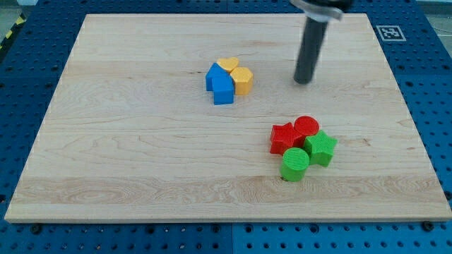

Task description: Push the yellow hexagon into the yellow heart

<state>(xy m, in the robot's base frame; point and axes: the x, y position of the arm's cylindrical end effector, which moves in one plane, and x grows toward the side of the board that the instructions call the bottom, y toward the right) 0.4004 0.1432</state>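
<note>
The yellow hexagon (242, 81) lies on the wooden board (141, 155) above the middle, touching the yellow heart (227, 65) at its upper left. Two blue blocks (219, 83) press against both from the left. My tip (303, 80) stands on the board to the right of the yellow hexagon, well apart from it, touching no block.
A cluster lies at the lower right: a red star-like block (284, 137), a red cylinder (306, 128), a green star (321, 147) and a green cylinder (295, 164). A marker tag (390, 32) sits at the board's top right corner.
</note>
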